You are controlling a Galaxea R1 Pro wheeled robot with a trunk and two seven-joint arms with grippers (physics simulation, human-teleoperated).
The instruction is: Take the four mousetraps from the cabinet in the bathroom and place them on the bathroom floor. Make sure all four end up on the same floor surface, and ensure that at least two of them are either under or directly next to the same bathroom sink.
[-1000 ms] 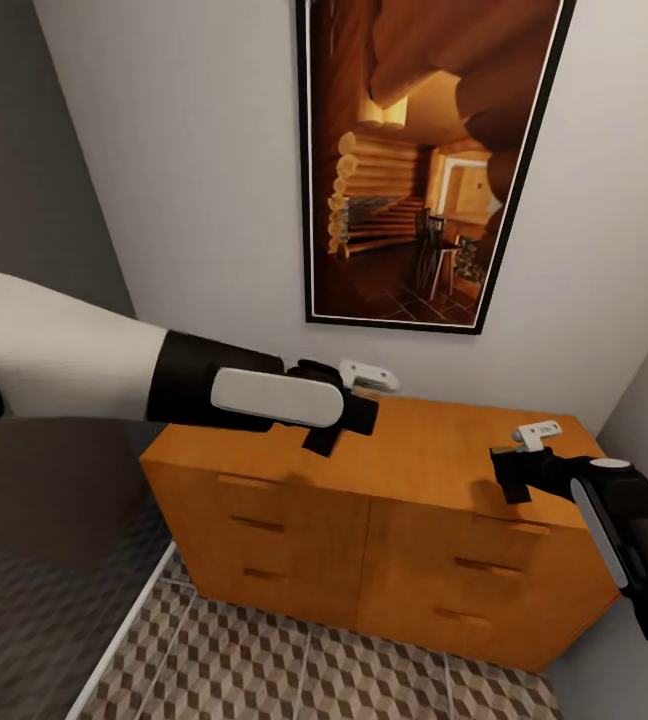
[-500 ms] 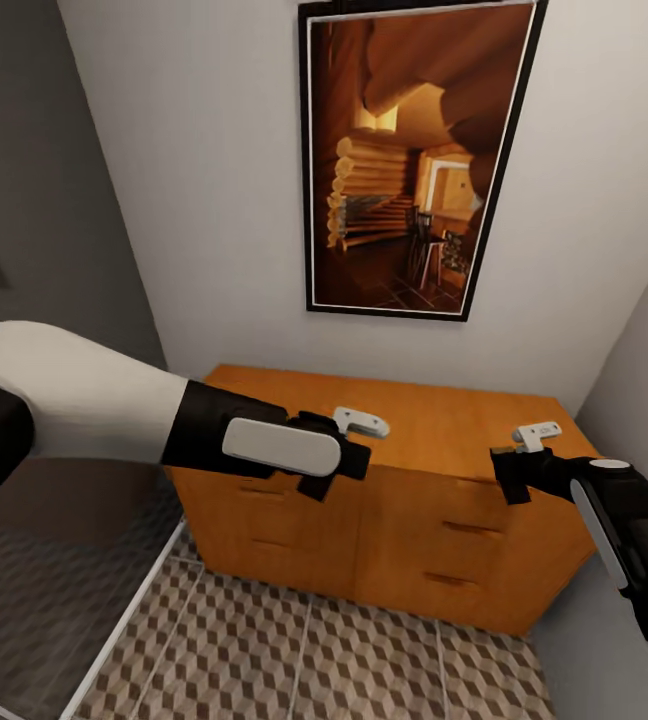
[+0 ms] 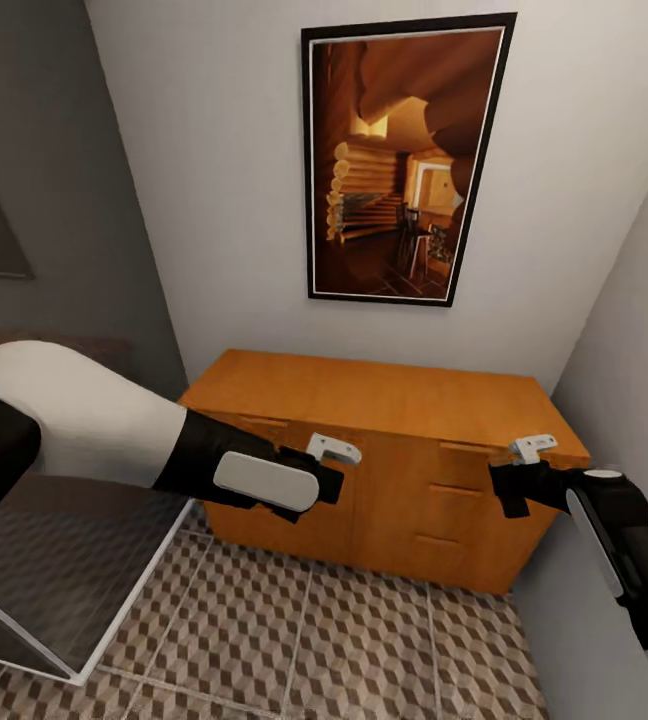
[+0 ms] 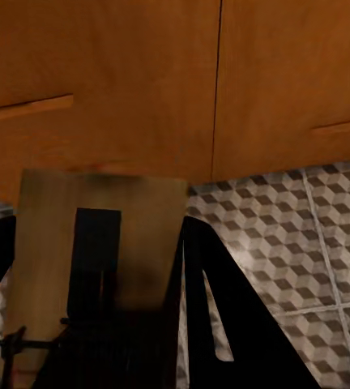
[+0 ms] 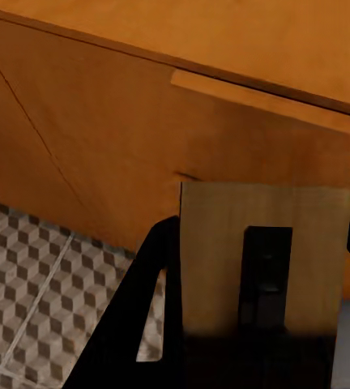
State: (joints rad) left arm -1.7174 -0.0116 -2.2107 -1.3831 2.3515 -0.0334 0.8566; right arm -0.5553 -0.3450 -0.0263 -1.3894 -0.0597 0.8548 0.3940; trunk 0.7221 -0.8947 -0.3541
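The view is pulled back and more tile is taken in than a second ago: it is the camera that has shifted, not the furniture. The low orange-brown wooden cabinet [image 3: 384, 395] is now seen farther off, and both grippers, earlier held over its top, are now seen against its drawer fronts.

In the left wrist view, the left gripper [image 4: 102, 267] is closed on a flat brown rectangular mousetrap [image 4: 102, 235] with a dark centre strip and a bit of grey wire at its near end; the slab is pinched between the black fingers [image 4: 211, 292]. The right gripper [image 5: 264, 267] is likewise clamped on a second mousetrap [image 5: 264, 243], carried flat between its fingers. Each trap is held level and out ahead of its wrist, probably so that it can be carried without slipping and set down flat.

Ahead of both hands the cabinet's drawer fronts are seen, all closed; below the hands the cube-patterned brown, beige and white tiled bathroom floor [image 3: 364, 640] is spread. Above the hands a black-framed picture of a log interior [image 3: 404, 160] is hung on the wall.

A carry stage is judged: two traps are out and none is on the floor yet.
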